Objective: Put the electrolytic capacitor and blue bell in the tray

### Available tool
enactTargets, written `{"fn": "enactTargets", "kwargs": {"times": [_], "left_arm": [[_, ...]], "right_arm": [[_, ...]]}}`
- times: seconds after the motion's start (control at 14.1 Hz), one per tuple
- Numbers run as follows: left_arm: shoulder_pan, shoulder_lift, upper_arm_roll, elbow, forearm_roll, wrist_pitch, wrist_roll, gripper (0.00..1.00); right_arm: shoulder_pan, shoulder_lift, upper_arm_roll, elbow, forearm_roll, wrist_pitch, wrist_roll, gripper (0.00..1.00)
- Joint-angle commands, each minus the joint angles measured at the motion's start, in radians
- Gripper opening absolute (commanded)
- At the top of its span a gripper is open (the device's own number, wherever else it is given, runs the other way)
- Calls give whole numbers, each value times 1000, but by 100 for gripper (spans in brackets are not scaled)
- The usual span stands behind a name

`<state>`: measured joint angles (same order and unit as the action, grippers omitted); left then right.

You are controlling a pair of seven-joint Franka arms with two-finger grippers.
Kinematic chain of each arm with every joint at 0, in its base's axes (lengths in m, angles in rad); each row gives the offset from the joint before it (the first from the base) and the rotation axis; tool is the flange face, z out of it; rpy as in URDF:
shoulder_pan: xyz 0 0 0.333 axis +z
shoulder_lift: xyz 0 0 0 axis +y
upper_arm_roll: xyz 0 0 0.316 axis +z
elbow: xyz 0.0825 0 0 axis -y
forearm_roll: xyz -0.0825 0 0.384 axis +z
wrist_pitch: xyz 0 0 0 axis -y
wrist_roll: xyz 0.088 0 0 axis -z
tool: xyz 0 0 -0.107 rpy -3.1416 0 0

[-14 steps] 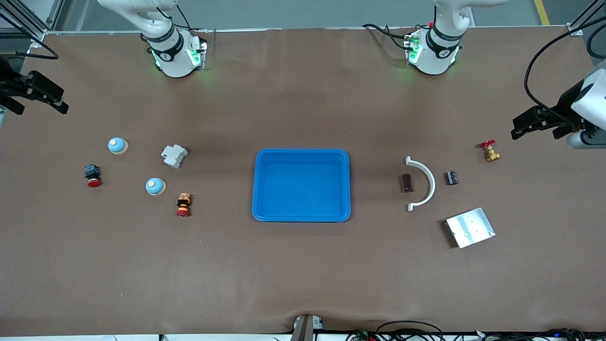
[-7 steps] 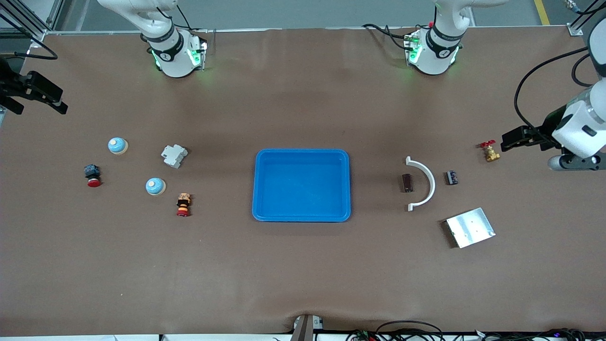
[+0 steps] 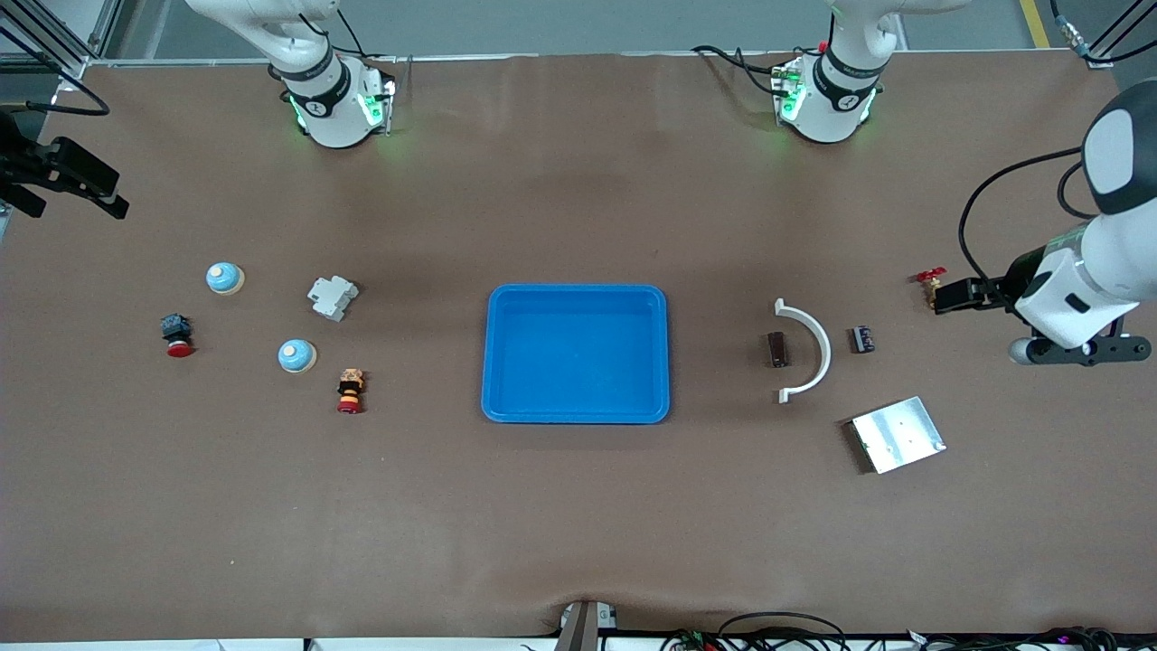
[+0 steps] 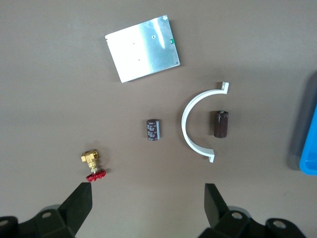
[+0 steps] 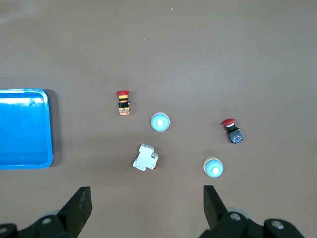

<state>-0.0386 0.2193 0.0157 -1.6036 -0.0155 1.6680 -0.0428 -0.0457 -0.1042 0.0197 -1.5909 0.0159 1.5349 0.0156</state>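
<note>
The bright-blue tray (image 3: pixel 578 290) lies mid-table with nothing in it. Two blue bells (image 3: pixel 224 278) (image 3: pixel 296 355) stand toward the right arm's end. Toward the left arm's end lie two small capacitor-like cylinders: a black printed one (image 3: pixel 863 339) (image 4: pixel 153 130) and a brown one (image 3: pixel 776 349) (image 4: pixel 220 124); which is the electrolytic capacitor I cannot tell. My left gripper (image 3: pixel 942 297) (image 4: pixel 147 196) hangs open and empty over a brass valve (image 4: pixel 90 161). My right gripper (image 3: pixel 113 197) (image 5: pixel 146 198) waits open and empty over the table's end, apart from the bells (image 5: pixel 160 122) (image 5: pixel 213 167).
A white half-ring clamp (image 3: pixel 824 344) curves round the brown cylinder. A silver plate (image 3: pixel 898 434) lies nearer to the front camera. Beside the bells are a white circuit breaker (image 3: pixel 333 297) and two red push buttons (image 3: pixel 176 335) (image 3: pixel 350 391).
The left arm has swung in from the table's end, and its open gripper now hangs over the brass valve. The right arm and all objects are unmoved.
</note>
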Motion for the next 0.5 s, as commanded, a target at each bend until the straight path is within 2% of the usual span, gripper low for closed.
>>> {"fn": "enactTargets", "kwargs": {"times": [0.0, 0.43], "left_arm": [[11, 37, -3, 4, 14, 27, -2, 100], [11, 48, -5, -169, 14, 235, 3, 100]], "right_arm": [[-6, -12, 6, -7, 1, -6, 17, 100], [-5, -12, 6, -7, 1, -10, 17, 100]]}}
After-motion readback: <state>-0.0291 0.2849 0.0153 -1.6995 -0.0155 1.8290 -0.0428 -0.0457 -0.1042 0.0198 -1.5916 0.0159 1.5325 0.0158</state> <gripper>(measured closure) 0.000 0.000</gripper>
